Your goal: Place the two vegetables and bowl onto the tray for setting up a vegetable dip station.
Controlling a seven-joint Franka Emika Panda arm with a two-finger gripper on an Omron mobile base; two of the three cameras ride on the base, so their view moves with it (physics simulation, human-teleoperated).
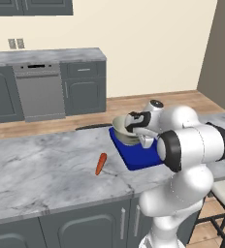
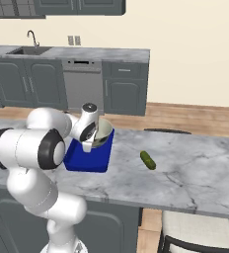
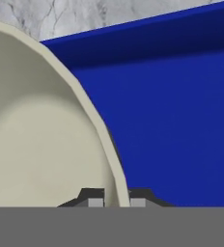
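Note:
My gripper [image 3: 116, 201] is shut on the rim of the bowl [image 3: 36, 144], one fingertip inside it and one outside. The silvery bowl [image 1: 122, 131] with its pale inside hangs tilted over the deep-blue tray [image 1: 136, 160] on the marble counter. From the right base view the bowl [image 2: 103, 130] sits over the far end of the tray [image 2: 87, 158]. An orange carrot [image 1: 101, 163] lies on the counter left of the tray. To the tray's right lies a dark green cucumber [image 2: 147, 160]. Whether the bowl touches the tray [image 3: 181, 120] I cannot tell.
The grey marble counter [image 1: 37, 169] stretches wide to both sides of the tray. A stool [image 2: 185, 232] stands at the near counter edge on the right. Across the floor are grey cabinets, a dishwasher [image 1: 39, 89] and a sink [image 2: 30, 48].

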